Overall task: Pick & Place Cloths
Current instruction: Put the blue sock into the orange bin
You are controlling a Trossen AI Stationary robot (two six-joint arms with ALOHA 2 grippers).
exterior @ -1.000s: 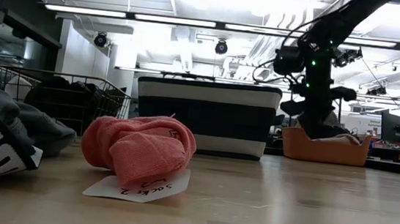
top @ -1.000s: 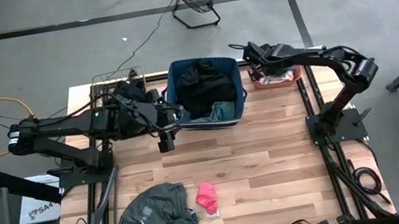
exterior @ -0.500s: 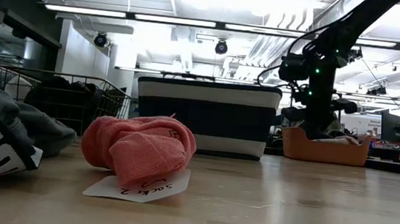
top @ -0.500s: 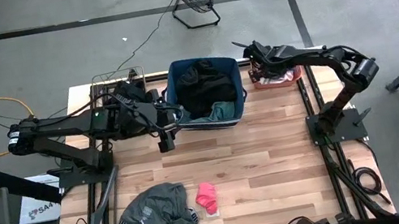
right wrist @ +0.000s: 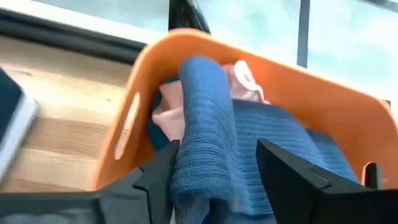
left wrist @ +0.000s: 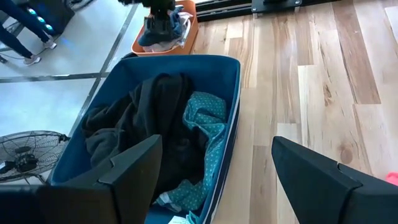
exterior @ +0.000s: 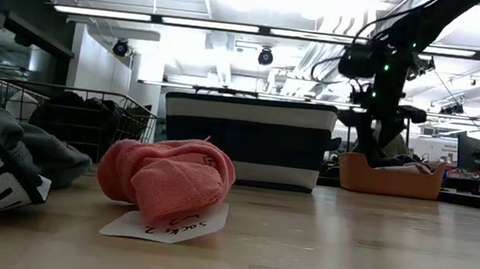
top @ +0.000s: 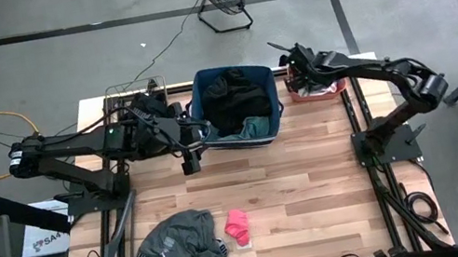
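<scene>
My right gripper (right wrist: 217, 163) is open and points down into the coral tub (right wrist: 127, 118) at the table's far right (top: 316, 87). A blue knitted cloth (right wrist: 208, 106) and a pale pink cloth (right wrist: 245, 78) lie in the tub. The blue cloth's raised fold stands between the fingers. My left gripper (left wrist: 216, 149) hangs open above the near left corner of the blue bin (top: 273, 102), touching nothing. The bin holds black and teal cloths (left wrist: 205, 124). A grey-black garment (top: 183, 245) and a pink sock (top: 238, 226) lie on the near table. My right gripper comes from above, slanting down, with one finger (right wrist: 155, 180) on each side of the blue cloth's raised fold (right wrist: 205, 162). I cannot tell whether the fingers touch it. The cloth rests in the tub.
A wire basket (top: 137, 102) with black cloths stands at the far left, beside the bin. In the low view the pink sock (exterior: 165, 180) lies on a paper tag. Bare wood lies between the bin and the near garments.
My right gripper has tipped where it stands over the coral tub. Its arm's elbow has swung toward the table's right edge.
</scene>
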